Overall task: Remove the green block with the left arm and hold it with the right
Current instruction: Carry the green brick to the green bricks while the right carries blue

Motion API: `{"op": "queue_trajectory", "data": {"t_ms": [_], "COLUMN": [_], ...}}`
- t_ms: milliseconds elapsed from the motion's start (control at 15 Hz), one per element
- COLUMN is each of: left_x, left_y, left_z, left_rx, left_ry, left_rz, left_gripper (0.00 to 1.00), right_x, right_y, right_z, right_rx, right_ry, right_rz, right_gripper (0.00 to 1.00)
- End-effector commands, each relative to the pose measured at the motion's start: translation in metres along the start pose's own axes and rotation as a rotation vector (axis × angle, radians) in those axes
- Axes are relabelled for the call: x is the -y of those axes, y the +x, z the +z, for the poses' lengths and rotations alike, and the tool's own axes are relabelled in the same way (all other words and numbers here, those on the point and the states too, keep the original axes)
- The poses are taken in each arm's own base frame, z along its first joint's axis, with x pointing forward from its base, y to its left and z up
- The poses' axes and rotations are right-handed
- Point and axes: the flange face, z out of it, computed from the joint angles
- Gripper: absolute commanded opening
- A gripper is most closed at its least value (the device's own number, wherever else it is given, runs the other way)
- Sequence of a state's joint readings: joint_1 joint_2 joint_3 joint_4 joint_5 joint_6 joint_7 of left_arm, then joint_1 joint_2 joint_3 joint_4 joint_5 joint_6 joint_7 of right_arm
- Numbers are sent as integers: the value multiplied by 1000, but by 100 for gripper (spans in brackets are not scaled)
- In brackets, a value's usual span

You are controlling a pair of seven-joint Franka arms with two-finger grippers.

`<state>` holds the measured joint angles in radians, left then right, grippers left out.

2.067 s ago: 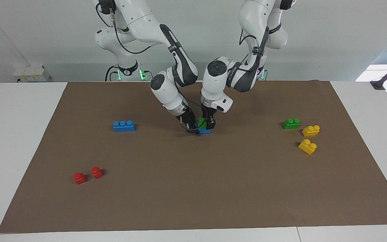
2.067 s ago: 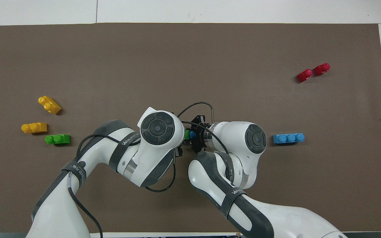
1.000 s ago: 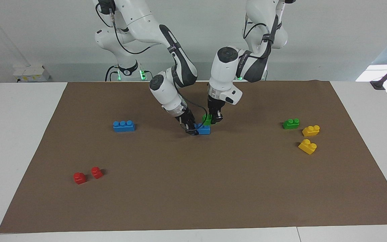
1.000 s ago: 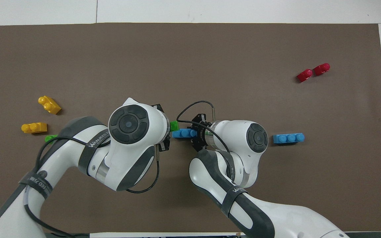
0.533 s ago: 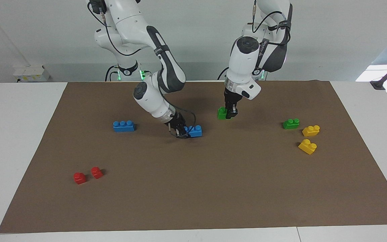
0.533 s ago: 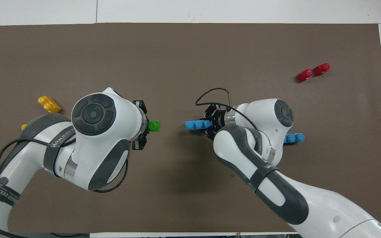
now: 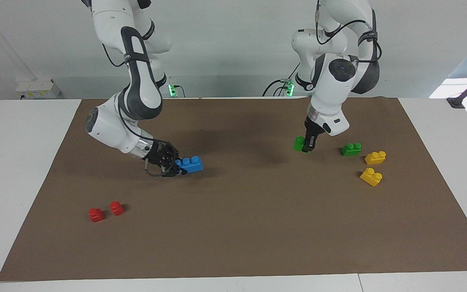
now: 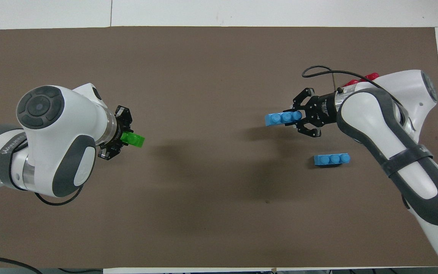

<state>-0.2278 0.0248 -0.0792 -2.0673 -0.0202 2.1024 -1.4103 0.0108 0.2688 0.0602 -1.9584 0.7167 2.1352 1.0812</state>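
Blocks parted, arms well apart.
Your left gripper point(image 7: 307, 147) clamps the small green two-stud plastic brick point(image 7: 299, 143); right gripper point(image 7: 175, 166) clamps the blue three-stud plastic brick point(image 7: 190, 164).

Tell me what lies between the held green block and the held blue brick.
Nothing: between green block and blue brick, the overhead view shows only bare brown mat.

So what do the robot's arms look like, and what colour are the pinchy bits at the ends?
Both arms are glossy white with rounded joints, dark grey panels and round grey caps. The left end effector and right end effector are black. Thin black cables loop along each arm, held by grey straps with white lettering. Small green lights glow at the bases.
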Motion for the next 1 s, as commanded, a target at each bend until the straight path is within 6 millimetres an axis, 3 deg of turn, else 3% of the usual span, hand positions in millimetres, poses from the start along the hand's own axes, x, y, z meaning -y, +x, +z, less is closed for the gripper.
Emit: {"op": "queue_trajectory", "data": {"t_ms": [0, 267, 467, 667, 933], "left_x": [21, 31, 36, 41, 32], "left_y": [39, 89, 122, 140, 141], "left_z": [14, 43, 58, 70, 89], "left_rx": [-4, -8, -20, -24, -28], "left_ry": [-33, -34, -55, -56, -59], "left_rz": [66, 173, 214, 268, 290], "left_gripper": [0, 0, 0, 0, 0], "right_x": [-5, -16, -28, -30, -33], "right_y": [39, 70, 94, 102, 117], "right_z": [-21, -34, -29, -28, -24], "right_rx": [-27, -44, -39, -39, -49], "right_ry": [-19, -33, -45, -45, -37], "right_rz": [-29, -11, -46, -38, -14], "right_gripper": [0, 0, 0, 0, 0]}}
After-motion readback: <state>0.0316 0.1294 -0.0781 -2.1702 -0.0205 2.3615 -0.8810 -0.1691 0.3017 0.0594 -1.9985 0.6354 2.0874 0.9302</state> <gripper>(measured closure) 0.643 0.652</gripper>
